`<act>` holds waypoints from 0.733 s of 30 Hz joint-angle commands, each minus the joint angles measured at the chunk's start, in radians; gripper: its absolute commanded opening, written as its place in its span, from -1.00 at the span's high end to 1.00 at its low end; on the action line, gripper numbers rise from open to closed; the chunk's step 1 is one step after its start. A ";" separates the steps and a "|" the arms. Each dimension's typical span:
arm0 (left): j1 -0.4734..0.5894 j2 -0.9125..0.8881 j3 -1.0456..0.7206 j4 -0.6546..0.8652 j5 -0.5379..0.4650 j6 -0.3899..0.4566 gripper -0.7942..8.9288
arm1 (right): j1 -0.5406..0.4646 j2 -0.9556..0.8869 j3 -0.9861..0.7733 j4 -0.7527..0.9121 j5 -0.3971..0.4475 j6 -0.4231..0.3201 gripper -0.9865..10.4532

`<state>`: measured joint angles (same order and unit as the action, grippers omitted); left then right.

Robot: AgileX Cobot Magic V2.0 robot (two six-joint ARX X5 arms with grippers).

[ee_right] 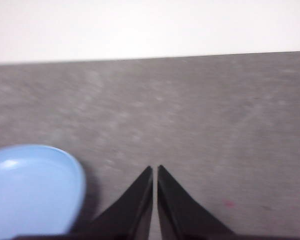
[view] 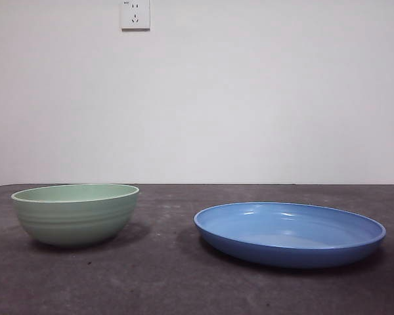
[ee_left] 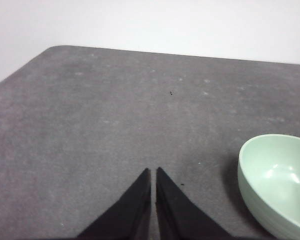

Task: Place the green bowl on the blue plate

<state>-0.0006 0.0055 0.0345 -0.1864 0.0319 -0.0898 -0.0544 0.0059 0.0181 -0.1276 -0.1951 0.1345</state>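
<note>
Plainly, the front view has the green bowl (view: 75,213) and blue plate (view: 289,233) apart on the bench (view: 171,282), upright. Left hand (ee_left: 153,171) pinched empty beside the bowl; right hand (ee_right: 155,168) likewise near the plate, both waiting.

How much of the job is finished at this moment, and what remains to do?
Nothing is done yet. The green bowl stands on the table, apart from the blue plate, which holds nothing. Nothing is in hand: the left hand is shut beside the bowl, and the right hand is shut beside the plate. Grasping, lifting and placing the bowl all remain.
</note>
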 commanded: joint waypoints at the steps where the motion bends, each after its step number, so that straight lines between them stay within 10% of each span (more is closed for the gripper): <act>1: -0.010 0.006 0.035 -0.022 0.002 -0.081 0.80 | 0.002 -0.002 0.035 0.016 -0.050 0.151 0.81; 8: -0.035 0.087 0.210 -0.084 0.025 -0.139 0.80 | 0.031 0.014 0.195 -0.110 -0.093 0.304 0.81; 22: -0.074 0.463 0.672 -0.240 0.148 -0.134 0.80 | 0.047 0.236 0.651 -0.348 -0.211 0.253 0.81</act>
<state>-0.0734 0.4465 0.6716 -0.4278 0.1616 -0.2447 -0.0109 0.2245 0.6392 -0.4744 -0.3962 0.4114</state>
